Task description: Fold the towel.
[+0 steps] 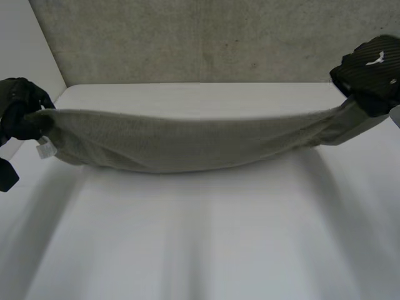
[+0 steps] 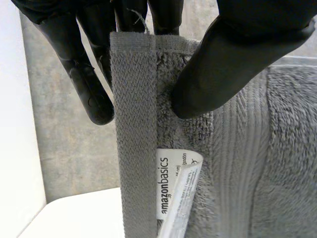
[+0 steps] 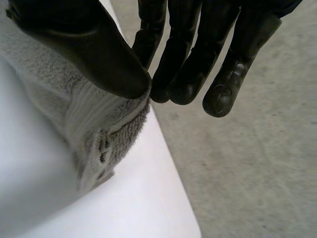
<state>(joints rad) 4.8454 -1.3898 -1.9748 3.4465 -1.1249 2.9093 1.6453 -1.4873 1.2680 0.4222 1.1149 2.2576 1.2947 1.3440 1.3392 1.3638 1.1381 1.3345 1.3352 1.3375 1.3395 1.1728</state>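
Observation:
A grey towel (image 1: 187, 144) hangs stretched in a sagging band between my two hands, lifted above the white table (image 1: 206, 237). My left hand (image 1: 22, 112) grips its left end; the left wrist view shows the thumb (image 2: 233, 59) pressing the towel's hemmed edge (image 2: 136, 139) against the fingers (image 2: 84, 79), with a white label (image 2: 176, 191) hanging just below. My right hand (image 1: 369, 72) holds the right end, its thumb (image 3: 94, 54) pinching the towel's corner (image 3: 99, 134) against the fingers (image 3: 198, 64).
A grey speckled wall (image 1: 206, 37) rises behind the table's far edge. A white panel (image 1: 25, 44) stands at the left. The grey wall lies beyond the table's edge in the right wrist view.

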